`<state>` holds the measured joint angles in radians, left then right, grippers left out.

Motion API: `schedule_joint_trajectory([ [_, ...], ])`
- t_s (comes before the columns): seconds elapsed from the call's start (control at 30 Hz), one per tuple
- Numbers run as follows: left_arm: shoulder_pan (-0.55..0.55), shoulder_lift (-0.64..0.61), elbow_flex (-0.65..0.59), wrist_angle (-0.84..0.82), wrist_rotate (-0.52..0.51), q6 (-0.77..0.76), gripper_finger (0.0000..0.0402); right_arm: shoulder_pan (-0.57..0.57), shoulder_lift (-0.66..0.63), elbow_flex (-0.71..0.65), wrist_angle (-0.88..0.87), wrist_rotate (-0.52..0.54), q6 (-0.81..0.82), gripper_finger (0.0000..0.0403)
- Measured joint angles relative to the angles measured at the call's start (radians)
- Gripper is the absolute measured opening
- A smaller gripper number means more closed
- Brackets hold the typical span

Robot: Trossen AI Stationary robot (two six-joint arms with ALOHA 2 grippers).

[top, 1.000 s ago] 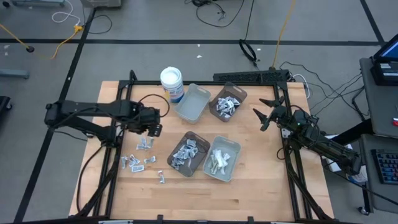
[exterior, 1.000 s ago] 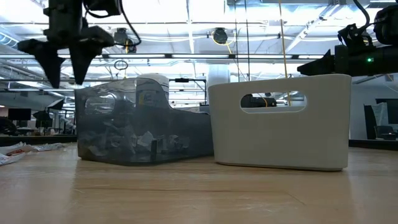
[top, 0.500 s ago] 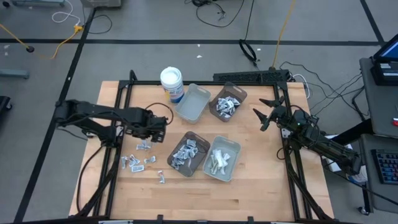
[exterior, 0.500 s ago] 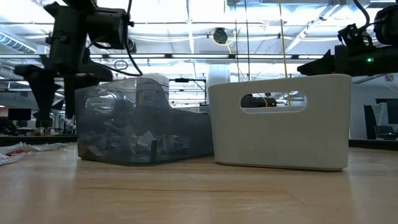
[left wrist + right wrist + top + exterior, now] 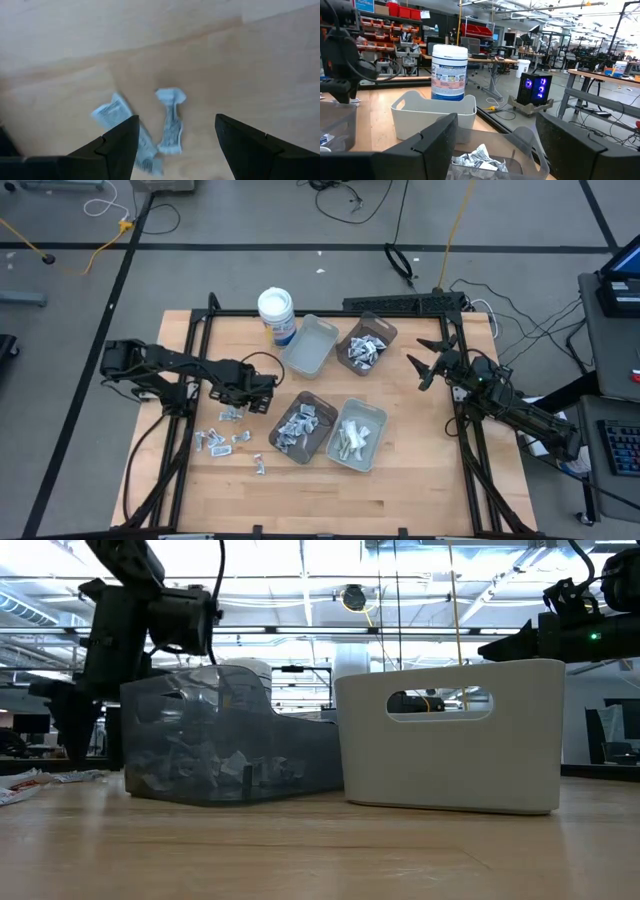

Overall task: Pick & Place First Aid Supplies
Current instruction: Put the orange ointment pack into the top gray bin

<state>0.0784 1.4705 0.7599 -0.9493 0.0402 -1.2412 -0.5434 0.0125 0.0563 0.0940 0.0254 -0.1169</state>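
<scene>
Loose first aid supplies (image 5: 226, 432), small white and silvery packets, lie flat on the wooden table's left half. My left gripper (image 5: 247, 397) points down over their far end, open and low. In the left wrist view a twisted white packet (image 5: 170, 120) lies on the wood between the open fingers, and a flat printed packet (image 5: 116, 115) lies beside one finger. Neither is touched. More packets fill the near brown tray (image 5: 303, 426) and the far brown tray (image 5: 366, 345). Pale strips lie in the near grey tray (image 5: 356, 434). My right gripper (image 5: 427, 366) waits open above the table's right side.
A grey tray (image 5: 309, 345) stands at the back beside a white round tub (image 5: 277, 313) with a blue label. The four trays fill the table's middle. Bare wood runs along the near edge (image 5: 330, 505). Black frame rails (image 5: 190, 370) run along the table's left and right sides.
My left gripper has come down toward the loose packets and shifted a little toward the table's right, tipping to point straight down. Its fingers have stayed open. The packets have not moved.
</scene>
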Motion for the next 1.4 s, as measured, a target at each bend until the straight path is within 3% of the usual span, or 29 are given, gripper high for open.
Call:
schedule_joint_trajectory([
  [0.6,0.003,0.068,-0.010,0.140,0.010,-0.001,0.0260,0.000,0.000,0.000,0.000,0.000,0.000,0.0263],
  [0.73,0.003,0.068,-0.011,0.141,0.011,-0.002,0.0219,0.000,0.000,0.000,0.000,0.000,0.000,0.0263],
  [1.0,0.003,0.069,-0.012,0.140,0.011,0.013,0.0089,0.000,0.000,0.000,0.000,0.000,0.000,0.0263],
  [1.2,0.000,0.070,-0.013,0.137,0.011,0.075,0.0019,0.000,0.000,0.000,0.000,0.000,0.000,0.0263],
  [1.4,-0.002,0.065,-0.013,0.133,0.014,0.145,0.0007,0.000,0.000,0.000,0.000,0.000,0.000,0.0263],
])
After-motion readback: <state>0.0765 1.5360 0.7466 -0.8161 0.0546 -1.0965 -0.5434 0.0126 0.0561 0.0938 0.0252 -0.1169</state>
